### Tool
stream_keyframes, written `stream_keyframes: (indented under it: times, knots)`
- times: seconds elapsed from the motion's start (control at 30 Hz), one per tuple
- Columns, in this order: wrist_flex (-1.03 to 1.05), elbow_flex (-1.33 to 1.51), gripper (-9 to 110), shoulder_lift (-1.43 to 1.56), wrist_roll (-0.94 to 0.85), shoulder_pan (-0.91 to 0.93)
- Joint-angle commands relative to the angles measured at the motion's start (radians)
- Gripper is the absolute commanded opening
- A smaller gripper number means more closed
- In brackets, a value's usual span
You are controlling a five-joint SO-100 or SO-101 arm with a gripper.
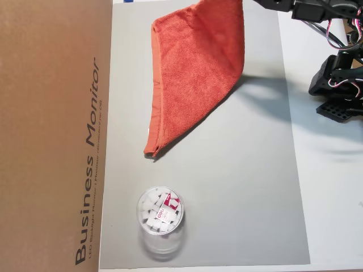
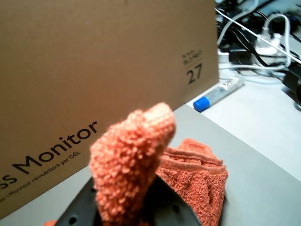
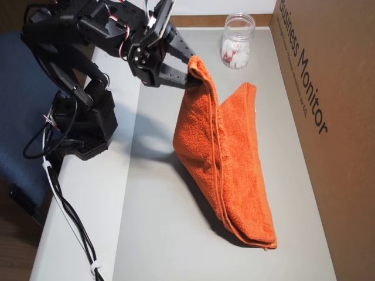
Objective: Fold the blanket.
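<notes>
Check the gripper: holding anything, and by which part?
Yes. The gripper is shut on the blanket, pinching one corner and lifting it off the grey mat; the far edge rests on the mat.

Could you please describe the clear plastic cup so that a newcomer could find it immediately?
Start at the large brown cardboard monitor box along one side of the grey mat. Beside it, on the mat's end away from the orange-red terry-cloth towel, stands the clear plastic cup. It alone is transparent, holding small white pieces.

A white table [image 1: 334, 187] carries a grey mat [image 1: 244, 187] and cardboard box [image 1: 51, 136].
</notes>
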Motion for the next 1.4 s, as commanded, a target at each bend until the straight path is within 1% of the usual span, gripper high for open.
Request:
stream_keyframes:
  times: [0.0,0.17,0.3,0.57,0.83,1.13,1.37]
  knots:
    - [-0.064,-0.087,0,-0.064,-0.021,-0.017]
    - [-0.132,-0.161,0,-0.175,-0.034,-0.075]
    - [-0.133,-0.221,0,-0.245,-0.071,-0.127]
    - [-0.133,-0.319,0,-0.362,-0.080,-0.232]
    - [-0.133,-0.391,0,-0.479,-0.169,-0.334]
    - [-0.133,-0.411,0,-0.561,-0.264,-0.422]
    - [-0.133,-0.400,0,-0.620,-0.265,-0.439]
